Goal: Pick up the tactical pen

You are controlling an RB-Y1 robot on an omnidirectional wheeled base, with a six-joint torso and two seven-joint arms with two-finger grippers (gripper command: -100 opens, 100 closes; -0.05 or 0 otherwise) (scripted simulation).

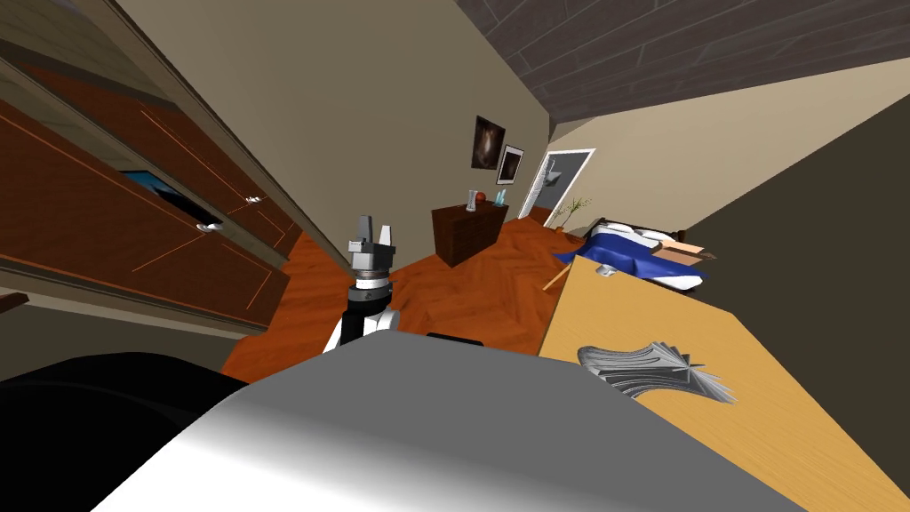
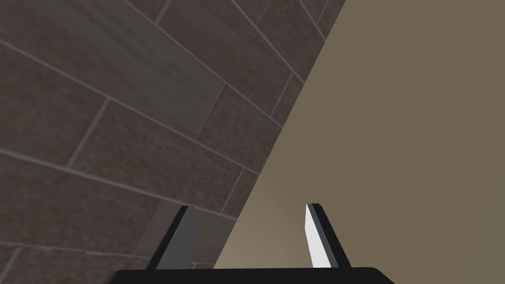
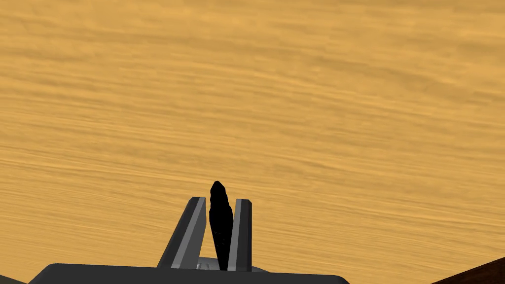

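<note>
Contact is not seen on both sides of the tactical pen [image 3: 220,224]: the right claw [image 3: 222,199] is narrowed around it, with a gap left between its left grey finger and the black body. The pen is lengthwise between the fingers, not yet gripped, and its rounded tip is seen just past the fingertips. Behind pen and claw, the yellow wood grain of the desk [image 3: 276,98] is spread out. Whether the tip touches that surface cannot be told.

In the head view the same desk [image 1: 800,400] is found at the right, running from near to far. A fanned stack of grey sheets [image 1: 658,372] is laid on its near part, and a small grey thing [image 1: 609,269] at its far end cannot be identified.

The left claw [image 1: 373,236] is raised left of centre, over the reddish wooden floor [image 1: 462,302]. Its fingers are spread wide, with nothing held between them.

At the far side a dark wood dresser [image 1: 466,233] is set against the wall, and a bed [image 1: 622,253] with a blue cover is seen to its right, beyond the desk. Dark brown cabinet fronts [image 1: 133,222] are ranged along the left.
</note>
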